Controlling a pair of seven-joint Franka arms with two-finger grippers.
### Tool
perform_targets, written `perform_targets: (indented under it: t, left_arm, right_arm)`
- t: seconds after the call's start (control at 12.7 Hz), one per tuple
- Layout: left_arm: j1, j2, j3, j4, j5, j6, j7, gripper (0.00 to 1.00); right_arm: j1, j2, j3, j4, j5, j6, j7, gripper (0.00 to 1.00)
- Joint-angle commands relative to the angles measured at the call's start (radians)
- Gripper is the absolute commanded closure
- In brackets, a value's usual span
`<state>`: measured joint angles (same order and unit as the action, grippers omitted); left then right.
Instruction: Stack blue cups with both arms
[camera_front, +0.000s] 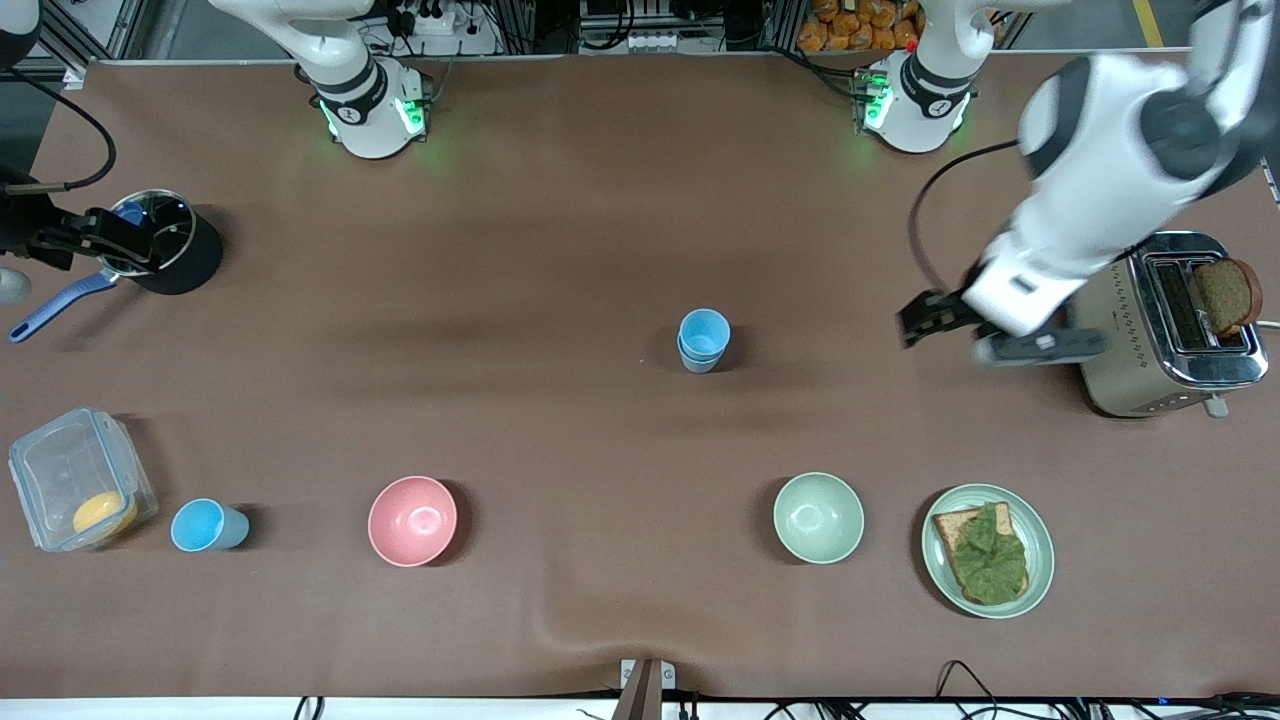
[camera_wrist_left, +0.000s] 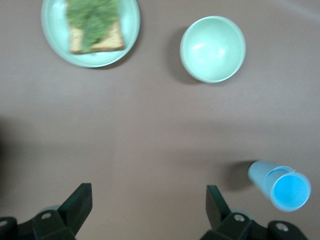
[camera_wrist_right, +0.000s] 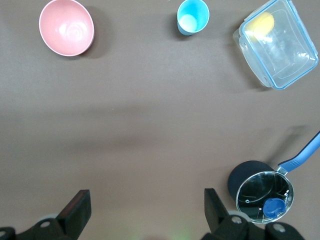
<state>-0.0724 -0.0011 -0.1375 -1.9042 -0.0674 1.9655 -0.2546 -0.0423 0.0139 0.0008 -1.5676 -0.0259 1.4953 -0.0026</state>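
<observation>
The two blue cups (camera_front: 704, 340) sit nested on the bench (camera_front: 560, 200), just toward two o'clock of its middle in the front view. The left claw (camera_front: 915, 322) hangs released at their three o'clock, beside the toaster (camera_front: 1150, 340). The right claw (camera_front: 125, 245), also released, waits over the pot (camera_front: 175, 245) at nine o'clock. The upper cup may not be fully seated, so a low sweep by the left arm could tip the stack. A third blue cup (camera_front: 205, 525) stands alone at eight o'clock

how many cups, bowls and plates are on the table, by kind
blue cups: 3, two stacked at mid-table, one beside the clear container
bowls: 2, pink bowl, pale green bowl
plates: 1, green plate with the toast
total: 6
</observation>
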Motion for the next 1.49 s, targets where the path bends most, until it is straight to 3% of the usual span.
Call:
perform_targets:
  t: [0.0,0.31,0.71,1.41]
  left_arm:
    - [0.01,-0.1,0.073,-0.019,0.011,-0.126,0.043,0.0]
    - [0.028,-0.119,0.111,0.095,0.021,-0.273,0.038,0.0]
    - [0.039,-0.017,0.124,0.319,0.073,-0.378,0.037,0.0]
    - [0.059,-0.02,0.121,0.335,0.058,-0.378,0.032,0.0]
  right_arm:
    - [-0.025,0.003,0.021,0.008,-0.02,-0.004,-0.008,0.0]
    - [-0.025,0.003,0.021,0.006,-0.02,-0.004,-0.008,0.0]
    - [-0.025,0.003,0.021,0.006,-0.02,-0.006,-0.008,0.0]
    - [-0.025,0.003,0.021,0.006,-0.02,-0.004,-0.008,0.0]
